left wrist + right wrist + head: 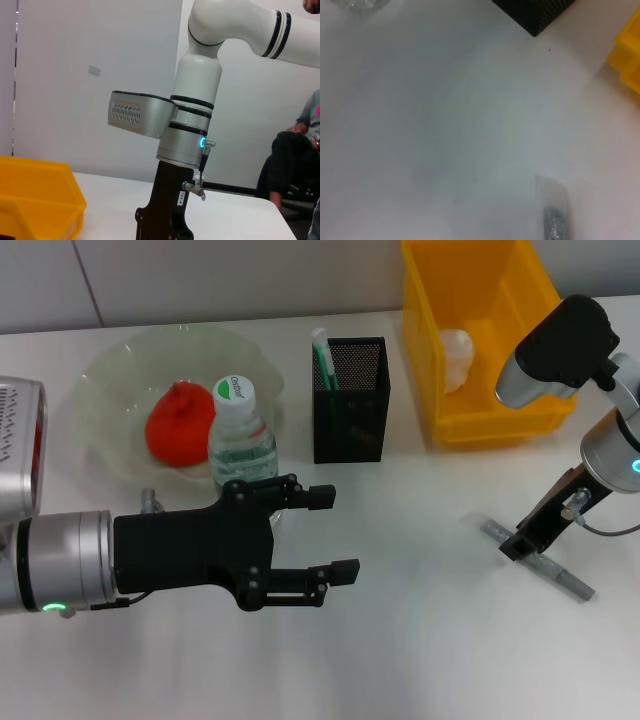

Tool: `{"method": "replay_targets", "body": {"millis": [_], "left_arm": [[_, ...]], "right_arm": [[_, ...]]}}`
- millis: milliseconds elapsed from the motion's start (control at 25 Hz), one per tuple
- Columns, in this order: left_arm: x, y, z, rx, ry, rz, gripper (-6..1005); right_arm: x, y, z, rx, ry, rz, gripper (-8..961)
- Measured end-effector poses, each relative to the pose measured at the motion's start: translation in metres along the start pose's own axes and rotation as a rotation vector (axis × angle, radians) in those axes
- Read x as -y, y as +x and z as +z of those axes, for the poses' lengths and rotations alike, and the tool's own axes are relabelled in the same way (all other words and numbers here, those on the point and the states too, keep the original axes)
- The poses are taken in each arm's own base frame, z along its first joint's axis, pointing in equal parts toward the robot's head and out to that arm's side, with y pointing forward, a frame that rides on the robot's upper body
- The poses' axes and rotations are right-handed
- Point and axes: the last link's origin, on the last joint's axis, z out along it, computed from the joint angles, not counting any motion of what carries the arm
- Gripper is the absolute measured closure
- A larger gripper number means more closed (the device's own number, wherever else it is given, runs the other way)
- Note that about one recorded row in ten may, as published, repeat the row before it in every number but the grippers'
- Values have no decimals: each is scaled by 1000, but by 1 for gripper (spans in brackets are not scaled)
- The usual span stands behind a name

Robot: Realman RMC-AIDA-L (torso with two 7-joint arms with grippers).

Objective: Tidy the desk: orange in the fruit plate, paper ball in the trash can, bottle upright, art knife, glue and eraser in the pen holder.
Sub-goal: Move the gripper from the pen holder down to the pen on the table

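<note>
The orange [178,427] lies in the fruit plate [112,380]. In front of the plate the bottle [241,443] stands upright. My left gripper [338,534] is open just in front of the bottle, holding nothing. The paper ball [456,357] rests inside the yellow trash can [487,410]. A green-and-white stick [322,355], apparently the glue, stands in the black pen holder [350,410]. The grey art knife [555,573] lies flat on the table at the right, and my right gripper [523,540] is down on its middle. The eraser is out of view.
The right wrist view shows the knife's end [554,212], a pen holder corner [535,12] and the bin's edge [627,60]. In the left wrist view a seated person [295,155] is beyond the table's far side.
</note>
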Motion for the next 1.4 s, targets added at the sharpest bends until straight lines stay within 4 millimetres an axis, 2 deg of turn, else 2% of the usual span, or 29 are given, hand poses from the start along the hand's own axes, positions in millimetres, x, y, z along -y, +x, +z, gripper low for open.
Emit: {"method": "replay_targets", "body": {"millis": [600, 1400], "left_arm": [[0, 0, -1, -5, 3, 1, 197], [-1, -2, -1, -8, 2, -4, 197]], "right_arm": [[-1, 0, 1, -1, -3, 11, 679], [-1, 2, 4, -10, -9, 37, 760]]}}
